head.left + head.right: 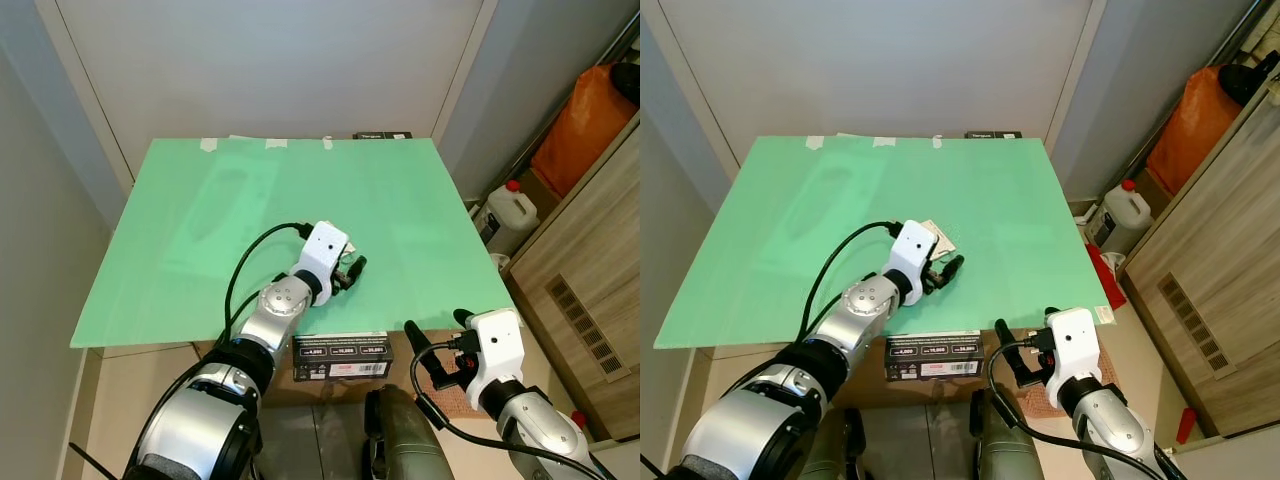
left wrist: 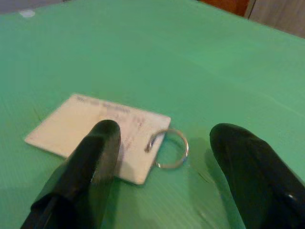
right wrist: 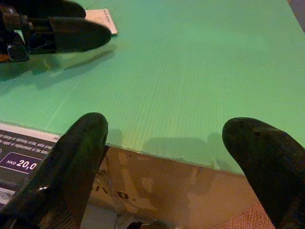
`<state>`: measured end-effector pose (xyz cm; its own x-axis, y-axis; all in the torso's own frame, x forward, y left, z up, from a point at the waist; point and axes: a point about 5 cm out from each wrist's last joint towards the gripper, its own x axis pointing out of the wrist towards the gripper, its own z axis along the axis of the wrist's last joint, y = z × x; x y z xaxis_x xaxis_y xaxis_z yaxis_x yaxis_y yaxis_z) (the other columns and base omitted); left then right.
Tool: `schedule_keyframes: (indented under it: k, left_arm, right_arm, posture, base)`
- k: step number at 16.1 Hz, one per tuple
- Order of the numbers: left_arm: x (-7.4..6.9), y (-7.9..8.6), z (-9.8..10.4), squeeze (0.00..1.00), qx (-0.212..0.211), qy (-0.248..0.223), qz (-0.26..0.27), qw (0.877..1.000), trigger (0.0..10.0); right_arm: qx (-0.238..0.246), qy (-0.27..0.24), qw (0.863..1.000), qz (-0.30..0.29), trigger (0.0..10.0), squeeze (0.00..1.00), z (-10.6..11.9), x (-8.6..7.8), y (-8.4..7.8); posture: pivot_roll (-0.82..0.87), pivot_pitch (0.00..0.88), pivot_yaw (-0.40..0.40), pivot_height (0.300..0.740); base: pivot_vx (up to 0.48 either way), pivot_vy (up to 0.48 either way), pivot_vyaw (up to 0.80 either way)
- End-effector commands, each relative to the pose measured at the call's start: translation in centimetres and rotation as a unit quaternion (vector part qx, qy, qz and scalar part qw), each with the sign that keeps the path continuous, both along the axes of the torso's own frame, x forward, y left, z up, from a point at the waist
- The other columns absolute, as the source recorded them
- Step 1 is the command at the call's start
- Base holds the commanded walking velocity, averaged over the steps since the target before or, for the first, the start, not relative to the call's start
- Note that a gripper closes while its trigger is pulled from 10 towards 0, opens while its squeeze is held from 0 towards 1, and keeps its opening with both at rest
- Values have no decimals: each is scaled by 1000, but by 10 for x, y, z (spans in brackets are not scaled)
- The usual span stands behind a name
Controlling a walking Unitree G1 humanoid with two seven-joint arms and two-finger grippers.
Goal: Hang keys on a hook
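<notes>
A white card tag (image 2: 95,124) with a thin metal key ring (image 2: 169,148) at its edge lies flat on the green board (image 1: 200,250). My left gripper (image 2: 166,131) hangs low over it, open, one finger over the card and the other beyond the ring, with nothing held. From the head, the left gripper (image 1: 945,270) sits near the board's front middle, and a corner of the tag (image 1: 938,236) peeks out behind it. My right gripper (image 1: 438,330) is open and empty just off the board's front right edge.
A black box with price labels (image 1: 342,357) sits under the board's front edge. To the right stand a white jug (image 1: 511,210), an orange bag (image 1: 585,130) and a wooden cabinet (image 1: 590,290). Walls close in behind and on the left.
</notes>
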<state>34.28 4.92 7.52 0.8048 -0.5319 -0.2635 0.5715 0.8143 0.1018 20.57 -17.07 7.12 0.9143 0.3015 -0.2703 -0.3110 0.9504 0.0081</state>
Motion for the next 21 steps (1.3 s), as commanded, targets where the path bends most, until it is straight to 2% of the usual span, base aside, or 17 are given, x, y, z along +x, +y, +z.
schedule_keyframes:
  k: [1, 2, 9, 12, 14, 15, 17, 18, 19, 20, 21]
  left_arm:
    - [1, -2, 1, 0, 5, 8, -8, 1000, 2667]
    - [1, -1, 0, 0, 7, 11, -8, 1000, 0]
    - [0, 3, -7, 0, 33, 42, -33, 998, 0]
    - [1, 5, -5, 0, 30, 34, -30, 999, 0]
    - [3, 6, 4, 0, 21, -9, -26, 999, 0]
    - [4, 2, 17, 0, 4, -61, -32, 998, 0]
    - [0, -4, 34, 0, -27, -115, -43, 992, 0]
    - [-3, -6, 50, 0, -55, -150, -45, 986, 0]
    - [-4, -6, 54, 0, -61, -160, -44, 984, 0]
    - [-7, -7, 68, 0, -78, -176, -47, 980, 0]
    - [-7, -7, 69, 0, -77, -178, -48, 980, 0]
  right_arm:
    - [-1, -6, 1000, 3, 10000, 0, 5, 1, 2]
    - [-1, -6, 1000, 3, 10000, 0, 5, 1, 2]
    - [-2, -4, 1000, 4, 10000, 0, 4, 0, 2]
    - [-1, -3, 1000, 4, 10000, 0, 3, -1, 3]
    - [0, -4, 1000, 3, 10000, 0, 3, -1, 3]
    - [0, -4, 1000, 3, 10000, 0, 2, 0, 3]
    - [0, -4, 1000, 2, 10000, 0, 2, 0, 2]
    - [0, -4, 1000, 2, 10000, 0, 1, 1, 2]
    - [0, -4, 1000, 2, 10000, 0, 1, 1, 2]
    - [1, -5, 1000, 5, 10000, 0, 1, 3, 3]
    - [1, -5, 1000, 6, 10000, 0, 1, 4, 4]
  posture:
    - [-222, 84, -30, 618]
    - [-222, 84, -30, 618]
    - [-222, 84, -28, 618]
    - [-218, 82, -24, 618]
    - [-215, 79, -16, 618]
    - [-212, 76, -14, 618]
    - [-207, 70, -13, 618]
    - [-199, 66, -14, 618]
    - [-199, 66, -14, 618]
    - [-185, 56, -17, 618]
    - [-183, 55, -17, 618]
  base:
    - [0, 0, 0]
    - [0, 0, 0]
    - [0, 0, 0]
    - [0, 0, 0]
    - [0, 0, 0]
    - [0, 0, 0]
    - [0, 0, 0]
    - [0, 0, 0]
    - [0, 0, 0]
    - [0, 0, 0]
    - [0, 0, 0]
